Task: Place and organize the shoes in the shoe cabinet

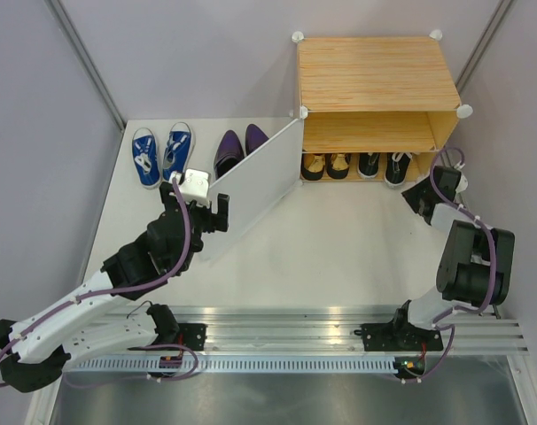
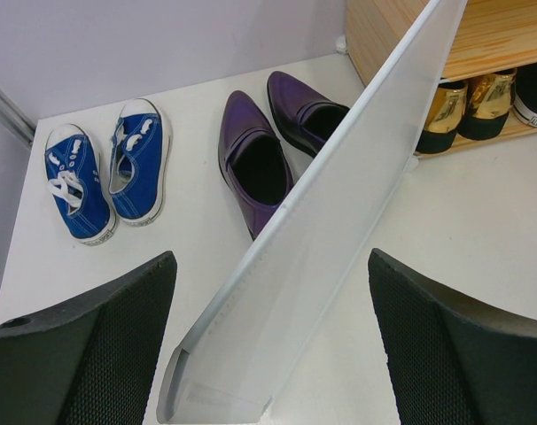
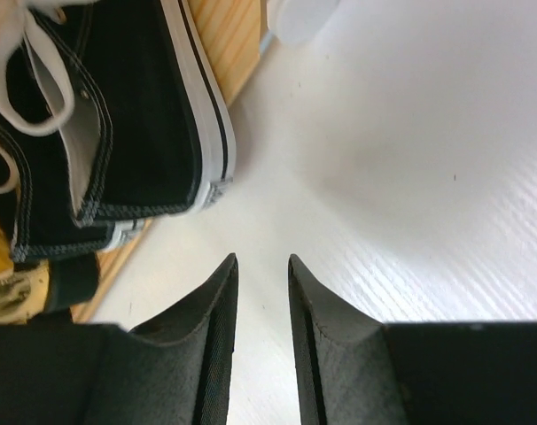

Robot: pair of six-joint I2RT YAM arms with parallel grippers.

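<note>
The shoe cabinet [image 1: 375, 75] stands at the back right with its white door [image 1: 255, 181] swung out to the left. On its lower shelf are the gold shoes [image 1: 326, 166] and the black shoes [image 1: 382, 166]. The blue sneakers [image 1: 162, 155] and purple dress shoes [image 1: 237, 146] lie on the table behind the door. My left gripper [image 1: 217, 212] is open at the door's free end; in the left wrist view the door [image 2: 339, 230] runs between its wide-apart fingers without touching them. My right gripper [image 3: 261, 258] hovers low beside the black shoes [image 3: 144, 115], its jaws narrowly apart and empty.
Grey walls close in the table at the left, back and right. A white corner connector [image 3: 299, 18] of the cabinet sits just beyond the black shoes. The upper shelf [image 1: 370, 131] holds nothing that I can see. Bare white table [image 1: 339, 248] lies in front of the cabinet.
</note>
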